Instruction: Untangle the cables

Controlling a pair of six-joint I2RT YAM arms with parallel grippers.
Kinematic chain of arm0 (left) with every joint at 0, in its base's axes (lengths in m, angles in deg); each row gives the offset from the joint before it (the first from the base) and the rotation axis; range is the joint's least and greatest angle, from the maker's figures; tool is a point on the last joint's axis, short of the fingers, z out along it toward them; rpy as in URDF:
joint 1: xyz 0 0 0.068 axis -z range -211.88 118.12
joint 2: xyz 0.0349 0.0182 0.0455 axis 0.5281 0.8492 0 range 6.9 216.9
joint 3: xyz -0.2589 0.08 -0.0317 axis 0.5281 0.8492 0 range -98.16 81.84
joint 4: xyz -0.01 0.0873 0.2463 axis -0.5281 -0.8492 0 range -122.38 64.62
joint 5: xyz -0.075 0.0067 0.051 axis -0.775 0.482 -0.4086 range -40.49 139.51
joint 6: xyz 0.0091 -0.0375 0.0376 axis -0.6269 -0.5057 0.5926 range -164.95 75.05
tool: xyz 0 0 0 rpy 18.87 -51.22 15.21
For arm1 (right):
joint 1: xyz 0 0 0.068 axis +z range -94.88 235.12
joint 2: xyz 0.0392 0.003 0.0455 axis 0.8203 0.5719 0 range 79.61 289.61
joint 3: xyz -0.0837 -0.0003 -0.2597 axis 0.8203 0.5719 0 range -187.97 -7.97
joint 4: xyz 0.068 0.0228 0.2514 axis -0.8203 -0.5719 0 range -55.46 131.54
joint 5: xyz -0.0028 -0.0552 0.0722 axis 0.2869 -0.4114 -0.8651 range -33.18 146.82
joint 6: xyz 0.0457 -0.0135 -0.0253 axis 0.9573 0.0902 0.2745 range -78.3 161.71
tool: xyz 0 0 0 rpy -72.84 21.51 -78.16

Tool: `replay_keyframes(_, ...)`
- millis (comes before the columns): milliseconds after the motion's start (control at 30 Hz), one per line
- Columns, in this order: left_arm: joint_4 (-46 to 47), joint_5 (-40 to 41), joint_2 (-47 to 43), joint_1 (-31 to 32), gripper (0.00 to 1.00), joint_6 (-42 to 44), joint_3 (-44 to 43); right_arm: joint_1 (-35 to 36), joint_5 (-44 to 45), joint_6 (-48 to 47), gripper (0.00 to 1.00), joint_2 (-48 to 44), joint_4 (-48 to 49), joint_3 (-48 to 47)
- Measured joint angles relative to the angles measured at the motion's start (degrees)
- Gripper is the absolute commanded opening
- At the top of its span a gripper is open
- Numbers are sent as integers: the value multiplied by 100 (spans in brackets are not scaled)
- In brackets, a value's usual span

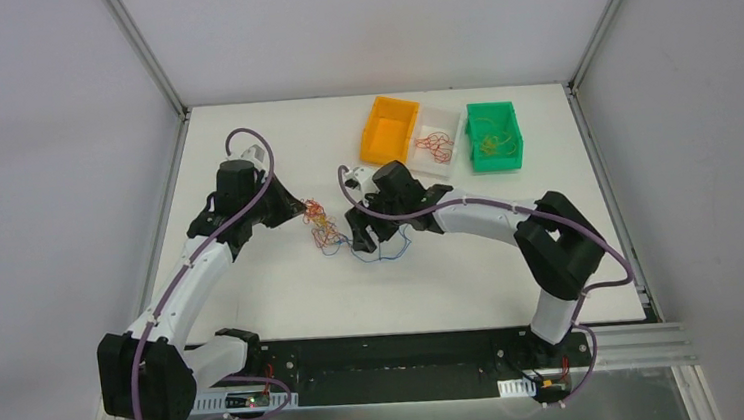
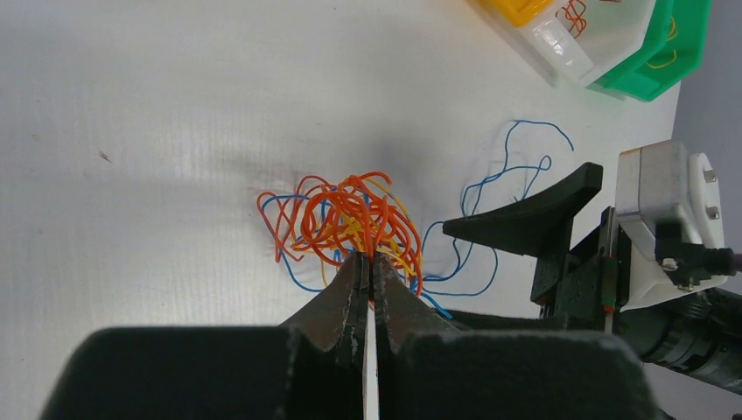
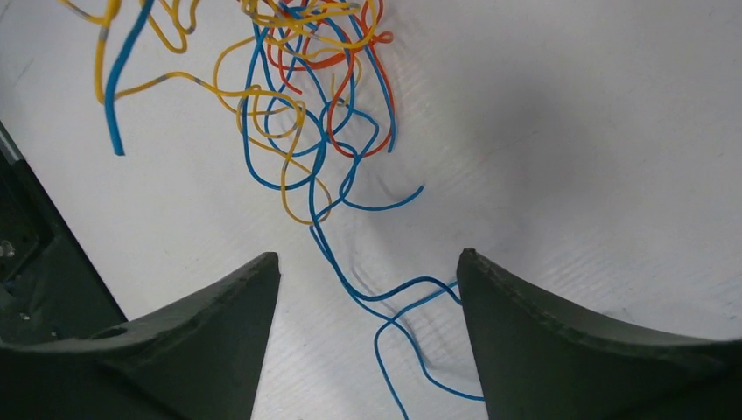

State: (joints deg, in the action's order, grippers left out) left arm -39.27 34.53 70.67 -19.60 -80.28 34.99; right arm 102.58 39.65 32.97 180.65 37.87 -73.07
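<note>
The cables (image 1: 321,229) form a small clump of thin orange, yellow, red and blue wires mid-table. My left gripper (image 2: 371,259) is shut on orange strands at the left end of the clump (image 2: 341,214), reaching in from the left (image 1: 303,211). Just right of the clump, my right gripper (image 1: 375,238) hangs low over the table. In its wrist view the jaws (image 3: 367,258) stand wide open, with loose blue strands (image 3: 385,293) trailing from the clump (image 3: 297,114) and lying on the table between the fingers. One right finger (image 2: 534,214) shows in the left wrist view.
Three bins stand at the back right: an orange one (image 1: 389,128), a clear one (image 1: 435,143) holding red wires, and a green one (image 1: 495,136) holding yellow wires. Purple hoses run along both arms. White walls close in the table.
</note>
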Motion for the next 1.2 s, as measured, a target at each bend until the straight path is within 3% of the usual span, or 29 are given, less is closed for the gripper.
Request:
replay_keyframes(100,0,2,-28,0,0,17,0,11,50,-61,18,50,2,0)
replay_keyframes(167,-2,7,-39,0,0,35,0,11,149,-50,0,52,11,0)
replay_keyframes(433,-223,463,-199,0,0,188,-2,-507,686,673,0,-640,400,688)
replay_keyframes(700,-660,2170,-1062,-2,0,149,-2,-2087,1523,2055,0,-2817,686,1917)
replay_keyframes(867,-861,2968,-1379,-2,0,76,-2,-2496,2236,2651,0,-3506,374,2127)
replay_keyframes(1200,-1082,3213,-1357,-2,0,-28,-2,-3187,3211,3403,0,-4419,-398,2516)
